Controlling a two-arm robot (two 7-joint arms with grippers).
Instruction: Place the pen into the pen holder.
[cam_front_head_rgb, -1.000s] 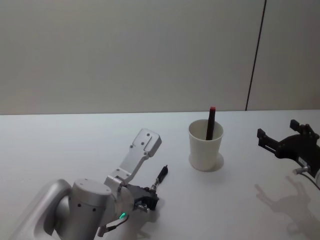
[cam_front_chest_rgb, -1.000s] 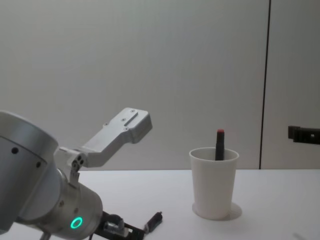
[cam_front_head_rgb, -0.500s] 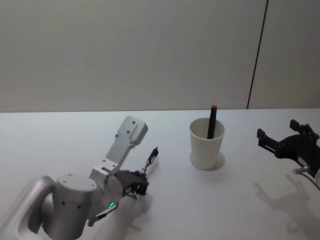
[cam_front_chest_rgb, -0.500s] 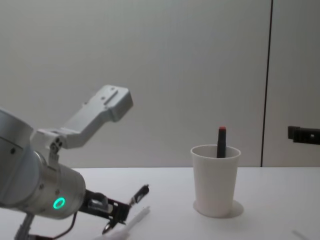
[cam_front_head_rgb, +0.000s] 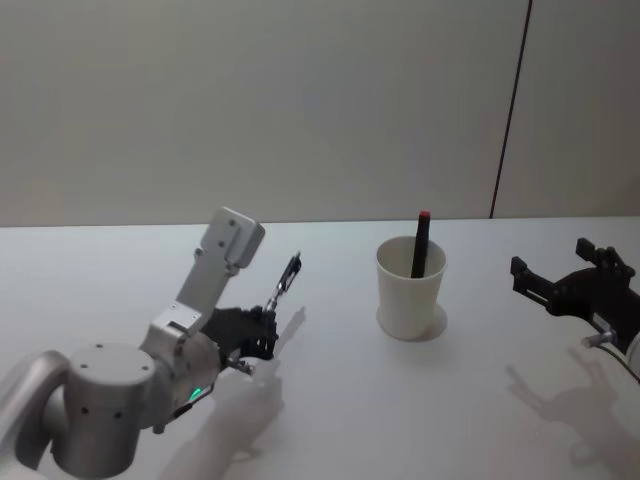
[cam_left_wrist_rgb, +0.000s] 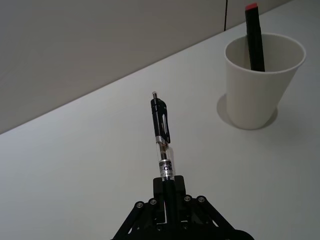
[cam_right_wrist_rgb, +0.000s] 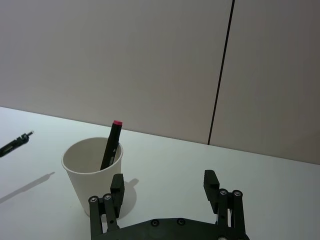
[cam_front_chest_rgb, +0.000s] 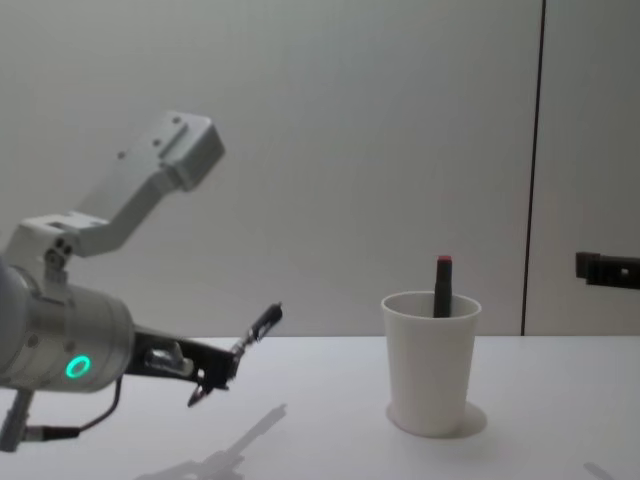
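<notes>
My left gripper (cam_front_head_rgb: 258, 335) is shut on the lower end of a black pen (cam_front_head_rgb: 284, 279) with a clear barrel. It holds the pen tilted in the air above the table, left of the pen holder. In the left wrist view the pen (cam_left_wrist_rgb: 161, 135) points away from the gripper (cam_left_wrist_rgb: 169, 194), passing left of the white paper cup pen holder (cam_left_wrist_rgb: 260, 85). The pen holder (cam_front_head_rgb: 410, 292) stands upright at the table's middle with a black, red-capped marker (cam_front_head_rgb: 421, 243) leaning inside. In the chest view the pen (cam_front_chest_rgb: 258, 325) hangs well left of the cup (cam_front_chest_rgb: 432, 362). My right gripper (cam_front_head_rgb: 565, 285) hovers open to the cup's right.
The white table (cam_front_head_rgb: 430, 400) stretches wide around the cup. A plain wall (cam_front_head_rgb: 300, 100) with a dark vertical seam (cam_front_head_rgb: 510, 110) rises behind it. The left arm's grey link (cam_front_chest_rgb: 150, 185) rises high at the left in the chest view.
My left gripper has lifted the pen off the table, carrying it up and to the left. The cup, marker and right gripper have stayed put.
</notes>
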